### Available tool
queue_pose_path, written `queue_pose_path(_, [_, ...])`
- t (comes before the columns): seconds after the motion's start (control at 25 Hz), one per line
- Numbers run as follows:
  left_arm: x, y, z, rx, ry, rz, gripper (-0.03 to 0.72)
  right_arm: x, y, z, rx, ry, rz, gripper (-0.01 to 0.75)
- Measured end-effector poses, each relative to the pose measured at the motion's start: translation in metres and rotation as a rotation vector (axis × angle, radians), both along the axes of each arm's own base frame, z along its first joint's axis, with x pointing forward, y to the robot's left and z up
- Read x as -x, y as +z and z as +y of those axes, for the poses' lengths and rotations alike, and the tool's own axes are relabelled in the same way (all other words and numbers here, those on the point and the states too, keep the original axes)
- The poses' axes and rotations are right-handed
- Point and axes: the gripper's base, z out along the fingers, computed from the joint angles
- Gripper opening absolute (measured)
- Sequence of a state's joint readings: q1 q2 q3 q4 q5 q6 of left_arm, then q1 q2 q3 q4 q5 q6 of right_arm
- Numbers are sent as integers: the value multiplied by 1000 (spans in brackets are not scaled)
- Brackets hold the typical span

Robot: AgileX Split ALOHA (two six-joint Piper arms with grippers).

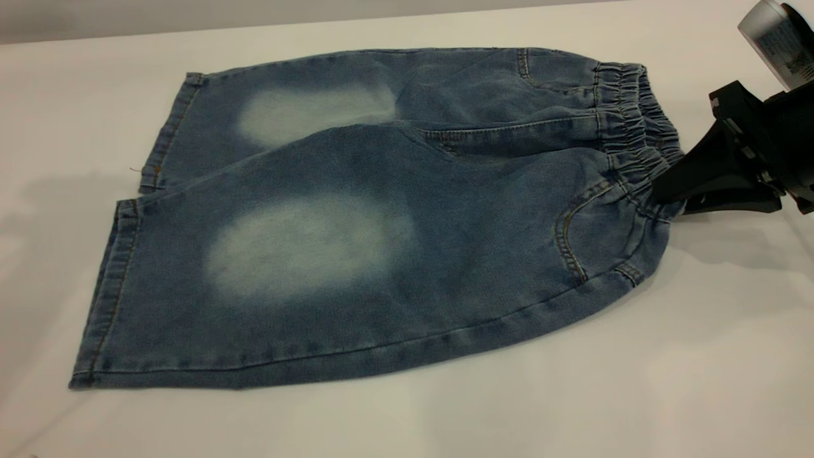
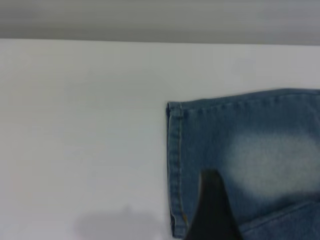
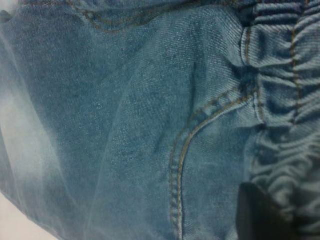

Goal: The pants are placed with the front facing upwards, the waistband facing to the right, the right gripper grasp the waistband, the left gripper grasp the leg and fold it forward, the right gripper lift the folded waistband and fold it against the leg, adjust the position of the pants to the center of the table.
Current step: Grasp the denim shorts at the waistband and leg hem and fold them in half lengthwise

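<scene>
Right now the pants [image 1: 356, 242] lie flat on the white worktop [image 1: 636, 394], front up, legs pointing to the left and the waistband [image 1: 629, 121] at the right, with the nearer leg overlapping the farther one along the middle. At the waistband's near end the right claw [image 1: 661, 186] has its black wedge fingers pressed into the gathered elastic, and the cloth puckers toward that point, so it looks clamped on the waistband, though the lower finger is hidden under the fabric. From the right wrist view the elastic ruffles and the curved pocket stitching fill the frame, with one dark fingertip [image 3: 260, 212] on the band. Over the far leg's hem hangs the left claw [image 2: 212, 210]; only one dark finger shows there, so I cannot tell whether it is open or closed, and it does not appear to hold any cloth yet. The step in hand, as I judge it, is securing both ends before the forward fold. To do it well, the left claw should take the near leg at its hem corner, catching both layers, and the two claws should lift together and evenly so the denim stays taut between them and the near edge lands squarely on the far edge
</scene>
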State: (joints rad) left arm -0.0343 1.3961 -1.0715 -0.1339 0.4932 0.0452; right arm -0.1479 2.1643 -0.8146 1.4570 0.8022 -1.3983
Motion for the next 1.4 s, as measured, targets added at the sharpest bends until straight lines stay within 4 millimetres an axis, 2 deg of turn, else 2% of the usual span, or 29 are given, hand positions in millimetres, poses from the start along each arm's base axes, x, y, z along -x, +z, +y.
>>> queue_pose_path(0.12, [1, -1, 0, 0, -3, 21, 451, 0, 0, 0, -1, -4, 4, 34])
queue_pose_path(0.48, [16, -14, -2, -6, -36, 229, 451, 0, 0, 0, -2, -6, 8, 33])
queue_pose_path(0.64, [29, -25, -2, -25, -74, 386, 451, 1, 0, 0, 2, 9, 8, 34])
queue_pose_path(0.84, [53, -55, 0, -59, -95, 602, 451, 2, 0, 0, 4, 17, 8, 34])
queue_pose_path(1.04, [74, -90, 6, -117, -103, 715, 451, 2, 0, 0, 4, 17, 8, 34])
queue_pose_path(1.24, [87, -113, 7, -128, -103, 734, 451, 1, 0, 0, 3, 14, 8, 34])
queue_pose_path(1.4, [89, -124, 7, -122, -94, 704, 451, 1, 0, 0, 4, 17, 5, 36])
